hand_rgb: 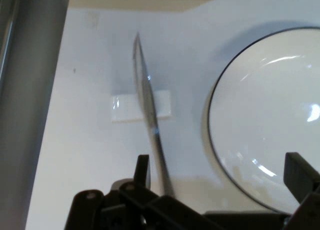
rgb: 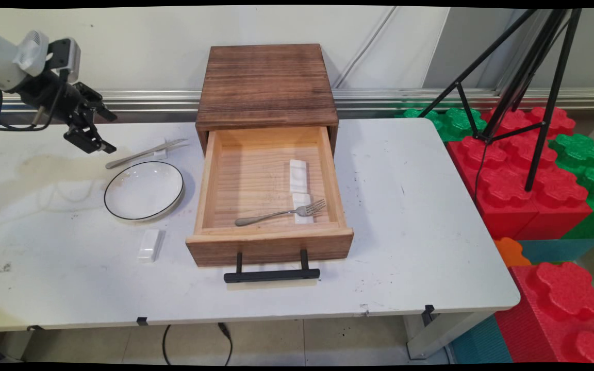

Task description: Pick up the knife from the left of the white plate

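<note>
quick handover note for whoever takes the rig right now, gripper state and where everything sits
Gripper: open, empty, raised above the table's far left, over the handle end of the knife.
Knife: on the table, blade propped on a small white rest, just behind the plate.
Plate: white, black-rimmed, empty, left of the drawer box.
Drawer: pulled open; inside lie a fork, tines on a white rest, and a second white rest behind it.
Another white rest lies on the table, nearer than the plate.

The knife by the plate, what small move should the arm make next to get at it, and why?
Probably lower straight down: the gripper hovers open above the knife, whose blade lies on a white rest beside the plate, handle between the fingers.
</note>
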Robot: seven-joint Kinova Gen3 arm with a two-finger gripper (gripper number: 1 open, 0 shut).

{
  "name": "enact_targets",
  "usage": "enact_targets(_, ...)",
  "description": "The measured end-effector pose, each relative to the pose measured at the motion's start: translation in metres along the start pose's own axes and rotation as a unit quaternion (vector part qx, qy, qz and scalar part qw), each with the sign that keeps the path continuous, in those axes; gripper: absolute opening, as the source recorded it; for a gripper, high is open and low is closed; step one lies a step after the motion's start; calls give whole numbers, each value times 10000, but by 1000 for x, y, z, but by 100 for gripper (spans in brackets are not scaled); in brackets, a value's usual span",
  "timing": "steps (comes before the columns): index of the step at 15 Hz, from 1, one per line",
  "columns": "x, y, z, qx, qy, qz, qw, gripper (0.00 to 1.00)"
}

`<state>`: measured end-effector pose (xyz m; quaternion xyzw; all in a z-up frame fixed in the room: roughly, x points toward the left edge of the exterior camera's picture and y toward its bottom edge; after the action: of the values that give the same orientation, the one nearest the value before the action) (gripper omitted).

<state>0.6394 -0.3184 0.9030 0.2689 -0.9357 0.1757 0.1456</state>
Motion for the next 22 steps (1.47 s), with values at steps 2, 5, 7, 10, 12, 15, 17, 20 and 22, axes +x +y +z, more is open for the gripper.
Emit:
enact_targets(2,-8,-4,8,18,-67,-28,10000,100)
enact_targets(5,-20,-11,20,45,-202,-56,9998,100)
enact_targets(7,-29,-18,29,82,-329,-83,9994,100)
enact_targets(10,-39,-25,38,110,-452,-131,9988,100)
enact_targets(12,-44,-30,45,129,-499,-162,9985,100)
enact_targets(15,-48,-34,55,134,-510,-192,9984,100)
enact_targets(17,-48,-36,63,123,-482,-208,9985,100)
enact_targets(20,-45,-39,74,85,-417,-224,9988,100)
enact_targets(22,-43,-40,80,63,-376,-245,9990,100)
